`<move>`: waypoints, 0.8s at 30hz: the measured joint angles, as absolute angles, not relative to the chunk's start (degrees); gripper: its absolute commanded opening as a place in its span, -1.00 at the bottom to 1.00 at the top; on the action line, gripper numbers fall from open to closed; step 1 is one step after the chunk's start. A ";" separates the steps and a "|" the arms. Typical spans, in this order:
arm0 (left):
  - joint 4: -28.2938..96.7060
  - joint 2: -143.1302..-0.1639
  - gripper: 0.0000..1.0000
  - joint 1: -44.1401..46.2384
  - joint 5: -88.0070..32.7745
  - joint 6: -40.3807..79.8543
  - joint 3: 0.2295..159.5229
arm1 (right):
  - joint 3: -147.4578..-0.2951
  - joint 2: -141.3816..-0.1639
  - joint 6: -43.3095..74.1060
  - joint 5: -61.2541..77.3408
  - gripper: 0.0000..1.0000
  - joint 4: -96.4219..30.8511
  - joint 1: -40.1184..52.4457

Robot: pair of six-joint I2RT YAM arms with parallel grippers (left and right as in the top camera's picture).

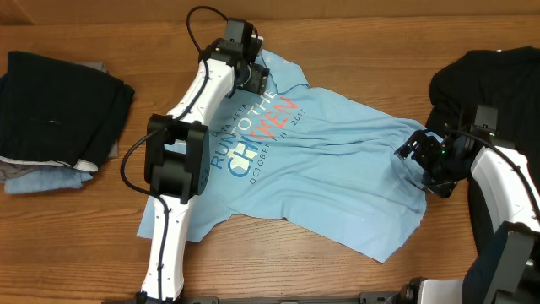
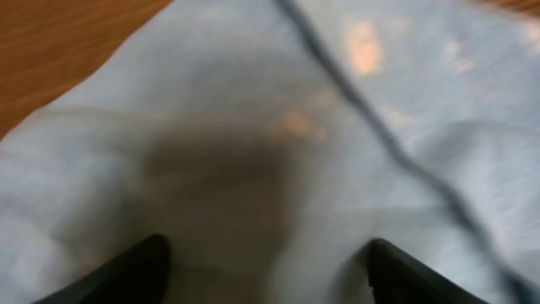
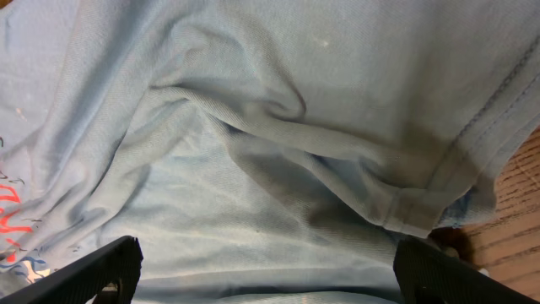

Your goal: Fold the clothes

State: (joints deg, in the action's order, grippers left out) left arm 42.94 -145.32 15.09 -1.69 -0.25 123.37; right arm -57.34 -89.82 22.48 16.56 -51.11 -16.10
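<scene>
While the one light-blue T-shirt (image 1: 337, 169) is lying spread and somewhat rumpled across the middle of the wooden table (image 1: 84, 245), two arms are reaching onto it, one from each side. The left hand (image 1: 256, 78) is hanging over the shirt's far edge. Its two fingers (image 2: 126, 270) are standing well apart, with only blurred blue fabric under them and nothing gripped. The right hand (image 1: 419, 165) is sitting at the shirt's right edge, by a stitched hem. Its two fingers (image 3: 93, 270) are spread wide above a fold of cloth and are holding nothing. Printed lettering (image 1: 261, 135) is showing face-up just beside the left arm. Off the T-shirt, one black shirt (image 1: 489, 76) is lying heaped at the table's right end, behind the right arm, and one stack of folded garments (image 1: 59, 110) — black on top, paler ones beneath — is resting at the left end.
</scene>
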 measured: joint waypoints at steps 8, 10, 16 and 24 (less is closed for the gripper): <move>63.83 -144.31 -0.04 11.31 3.33 3.05 125.34 | -57.34 -89.82 22.50 16.56 1.00 -51.13 -16.10; 69.04 -144.20 0.03 9.96 4.08 4.95 125.40 | -57.34 -89.82 22.48 16.56 1.00 -51.11 -16.08; 81.80 -144.16 0.31 5.17 5.21 10.85 124.79 | -57.34 -89.82 22.50 16.56 1.00 -51.16 -16.10; 83.09 -141.12 0.77 5.17 7.44 12.71 128.27 | -57.34 -89.82 22.50 16.58 1.00 -51.11 -16.10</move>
State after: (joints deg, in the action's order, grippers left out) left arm 83.09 -141.12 5.17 7.44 12.71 128.27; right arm -57.34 -89.82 22.50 16.58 -51.11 -16.10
